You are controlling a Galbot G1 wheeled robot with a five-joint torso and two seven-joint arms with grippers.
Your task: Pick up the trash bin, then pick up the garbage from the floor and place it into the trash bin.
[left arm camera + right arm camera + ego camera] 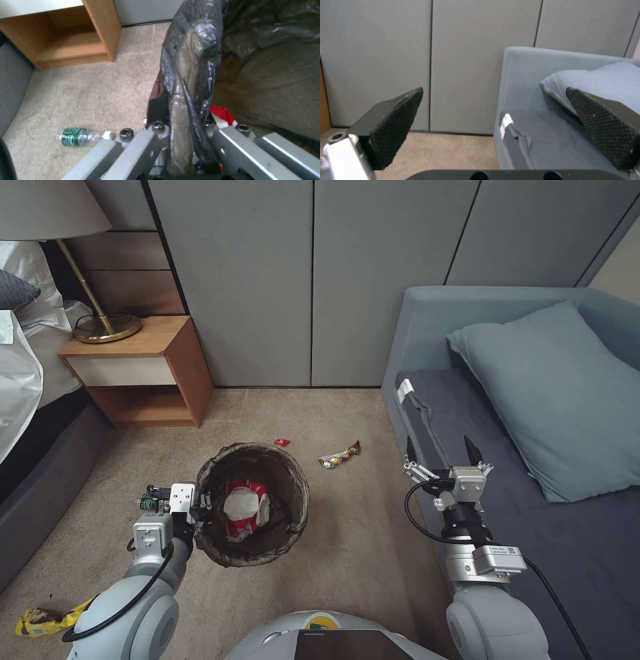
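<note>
Far left of the left gripper, down on the carpet [333, 580]: a yellow foil wrapper [43, 620], crumpled flat, well apart from everything else. Light and crackly by the look; best pinched at a raised fold rather than scraped off the pile.

Just outboard of the left gripper [186, 135]: a small green-labelled plastic bottle [78, 136] lying on its side, near the fingers but not touching. Probably empty, so light, smooth and prone to roll; across the waist is the likely hold, not the cap end.

At the left gripper itself: clamped on the left rim of the trash bin [253, 503], one finger outside the wall, the other inside, with the dark bag liner [190, 75] bunched between them. Thin plastic wall, likely to flex; film slippery, so the pinch may creep if the bin swings. Whether the bin is lifted clear of the carpet or resting on it, impossible to tell. Inside, a red-and-white snack packet [245, 508] lying at the bottom.

Beyond the bin, between the two grippers: a tiny red scrap [282, 443] and a gold-and-red wrapper [340, 455] on the carpet, both flat and flimsy.

Over the sofa [587, 553] edge: right gripper [445, 451] raised, fingers spread wide, holding nothing, well apart from any litter.
</note>
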